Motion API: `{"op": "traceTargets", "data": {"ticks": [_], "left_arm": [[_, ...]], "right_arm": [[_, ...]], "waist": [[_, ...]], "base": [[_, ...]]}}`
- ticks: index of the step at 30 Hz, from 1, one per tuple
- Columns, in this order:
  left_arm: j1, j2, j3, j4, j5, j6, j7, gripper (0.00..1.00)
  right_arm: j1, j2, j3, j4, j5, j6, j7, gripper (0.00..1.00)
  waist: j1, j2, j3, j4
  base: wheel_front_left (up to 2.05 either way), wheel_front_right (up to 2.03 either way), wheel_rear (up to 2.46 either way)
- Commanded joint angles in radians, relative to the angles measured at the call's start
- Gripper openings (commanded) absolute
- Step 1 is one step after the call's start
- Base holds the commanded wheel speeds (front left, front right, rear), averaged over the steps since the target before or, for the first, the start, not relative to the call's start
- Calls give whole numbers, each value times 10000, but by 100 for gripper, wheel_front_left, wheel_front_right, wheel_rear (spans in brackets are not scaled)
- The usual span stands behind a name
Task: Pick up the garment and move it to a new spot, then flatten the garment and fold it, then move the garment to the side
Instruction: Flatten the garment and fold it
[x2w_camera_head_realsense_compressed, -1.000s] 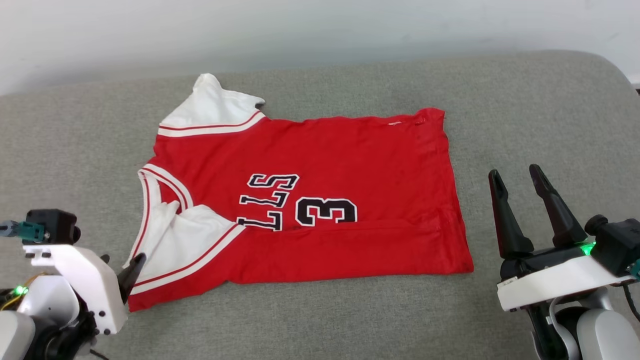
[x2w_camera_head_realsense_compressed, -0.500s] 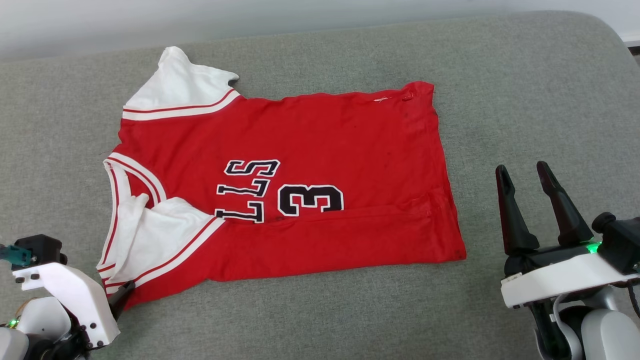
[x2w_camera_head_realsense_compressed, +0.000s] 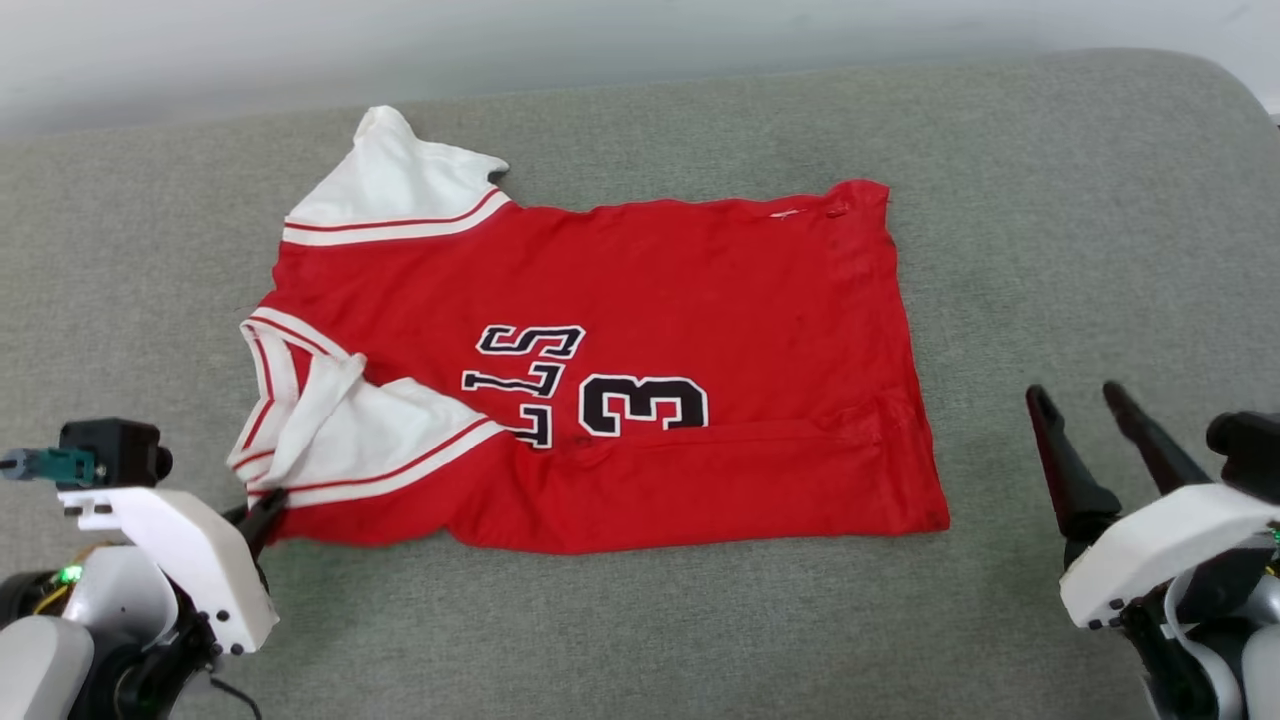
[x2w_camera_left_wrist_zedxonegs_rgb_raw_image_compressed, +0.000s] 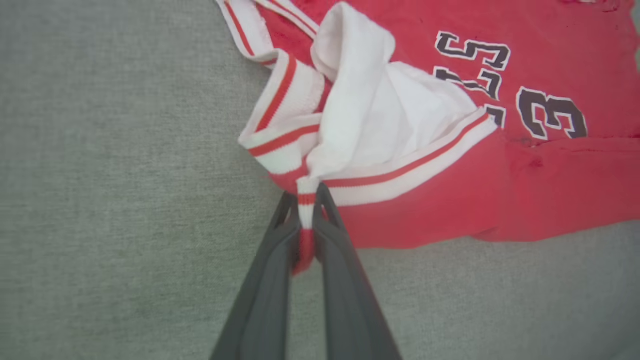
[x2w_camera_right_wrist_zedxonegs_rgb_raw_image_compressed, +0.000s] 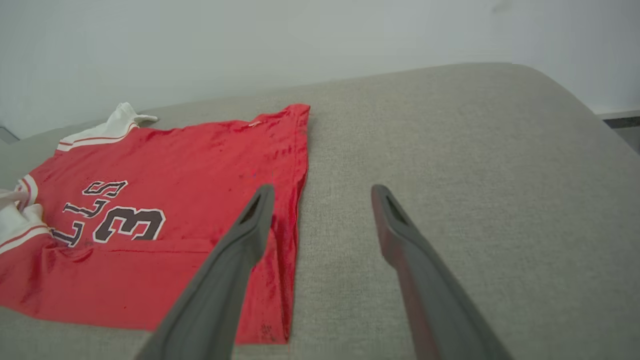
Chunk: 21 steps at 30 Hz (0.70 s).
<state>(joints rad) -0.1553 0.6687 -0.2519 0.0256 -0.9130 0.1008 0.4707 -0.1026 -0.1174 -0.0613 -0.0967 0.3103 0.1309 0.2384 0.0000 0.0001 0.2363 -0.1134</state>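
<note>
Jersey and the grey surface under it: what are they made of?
Jersey: thin soft knit, possibly synthetic; it creases limply and glints faintly in the right wrist view. Trim: a thicker striped knit band, it seems. Surface: matte grey woven upholstery, speckled weave, rounded padded corner; likely a cushion.

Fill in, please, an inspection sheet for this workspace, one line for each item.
surface: grey fabric cushion.
job's things: garment spread on the cushion, near sleeve bunched.
clutter: nothing seen.
grippers: left tool shut on the garment beside the bunched sleeve; right tool open, apart from the garment.
cables: dark cable below the left arm.
surroundings: pale wall behind the cushion.
</note>
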Motion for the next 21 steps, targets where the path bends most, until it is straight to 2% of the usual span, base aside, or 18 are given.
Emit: {"op": "traceTargets", "data": {"ticks": [1, 7, 11, 18, 19, 20, 21], "left_arm": [[-135, 29, 16, -149, 83, 44, -79, 0], [-437, 72, -146, -1409, 628, 191, -324, 0], [-613, 3, -263, -1853, 833, 242, -367, 0], [-698, -106, -396, -1948, 978, 198, -575, 0], [-679, -131, -417, -1918, 970, 194, -585, 0], [-665, -143, -429, -1893, 964, 186, -602, 0], [-654, -152, -431, -1864, 953, 183, -611, 0]], "right_arm": [[-99, -103, -39, 59, 74, -4, 395, 100], [-487, -637, 303, 407, 605, -4, 4239, 100], [-820, -719, 654, 909, 785, -4, 5071, 100], [-1265, -534, 1316, 2416, 1086, -2, 5452, 100], [-1282, -490, 1393, 2595, 1200, -2, 5508, 97], [-1326, -455, 1498, 2710, 1255, -1, 5506, 30], [-1367, -469, 1573, 2809, 1275, 10, 5473, 0]], "waist": [[0, -1, 26, 64], [0, -1, 345, 491], [0, -1, 609, 732], [0, -1, 848, 966], [0, -1, 847, 980], [0, -1, 838, 989], [0, -1, 820, 989]], "base": [[0, 0, 0], [0, 0, 0], [0, 0, 0], [0, 0, 0], [0, 0, 0], [0, 0, 0], [0, 0, 0]]}}
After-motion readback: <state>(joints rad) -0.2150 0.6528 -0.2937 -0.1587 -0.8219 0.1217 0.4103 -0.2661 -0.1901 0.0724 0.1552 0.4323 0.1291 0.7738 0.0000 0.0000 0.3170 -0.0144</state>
